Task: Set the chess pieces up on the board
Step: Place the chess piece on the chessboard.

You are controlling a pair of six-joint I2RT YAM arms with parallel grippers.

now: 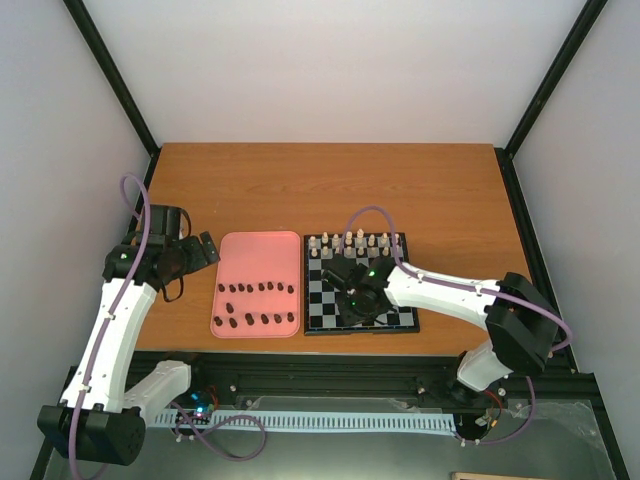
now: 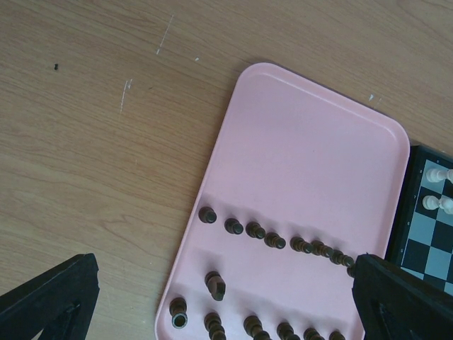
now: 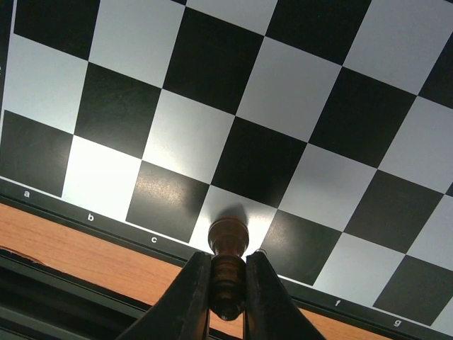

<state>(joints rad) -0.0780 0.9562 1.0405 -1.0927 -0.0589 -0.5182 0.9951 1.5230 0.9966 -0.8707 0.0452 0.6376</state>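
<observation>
Chess piece (image 3: 228, 237), tiny and brown, looks light, rigid, slick and tippy; right pincer (image 3: 228, 273) pinches its narrow waist over the board (image 3: 177, 134), left pincer (image 2: 225, 283) gapes empty.

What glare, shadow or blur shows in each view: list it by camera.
Right wrist: glare whitens one pale square of the board near its b mark; the held chess piece throws a soft shadow beyond its base. Left wrist: even light, the chess pieces on the pink tray fairly sharp. Top external: soft; those pieces read as dark blobs.
</observation>
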